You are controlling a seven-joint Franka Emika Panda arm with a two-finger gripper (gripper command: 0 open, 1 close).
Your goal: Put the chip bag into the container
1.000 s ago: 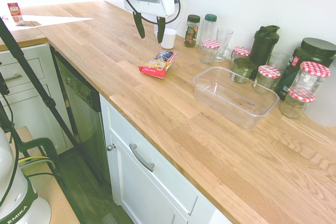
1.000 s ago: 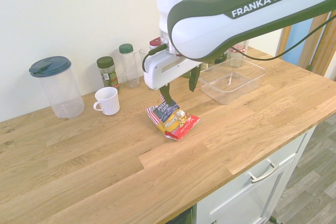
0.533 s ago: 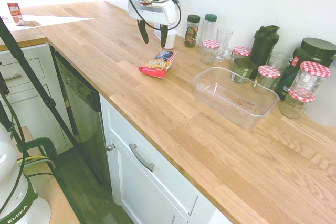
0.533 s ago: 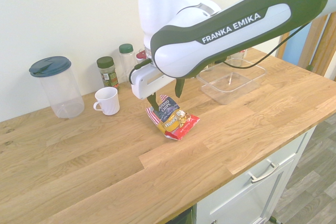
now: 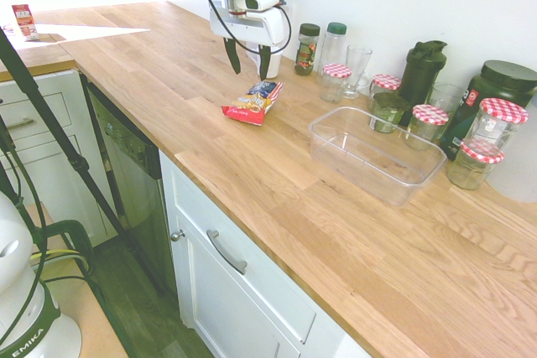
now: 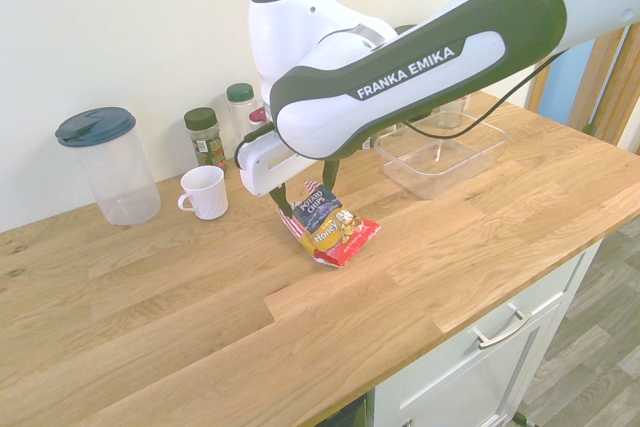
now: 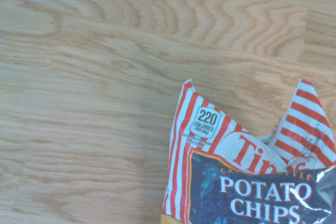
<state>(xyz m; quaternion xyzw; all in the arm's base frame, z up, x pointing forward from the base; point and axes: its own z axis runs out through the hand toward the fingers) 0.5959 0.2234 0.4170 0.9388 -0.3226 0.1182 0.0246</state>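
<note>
The chip bag (image 5: 253,102) lies flat on the wooden counter, red and yellow-orange with a striped white-blue end; it also shows as the chip bag (image 6: 328,229) in the second exterior view. My gripper (image 5: 249,70) hangs open just above and behind that striped end, with nothing between the fingers. Seen from the other side, the gripper (image 6: 305,192) straddles the bag's far end. The wrist view shows the bag's striped top (image 7: 210,145) close up. The clear container (image 5: 376,153) stands empty to the bag's right, and appears as the container (image 6: 440,152) behind the arm.
A white mug (image 6: 205,192) stands near the bag. Spice jars (image 5: 309,48), a glass (image 5: 357,69), red-checked-lid jars (image 5: 430,123) and dark bottles (image 5: 422,73) line the wall behind the container. A lidded clear pitcher (image 6: 105,162) stands further along. The counter's front edge (image 5: 252,207) is close.
The gripper has come down and shifted toward the bag's striped end, staying open. The bag and container have not moved.
</note>
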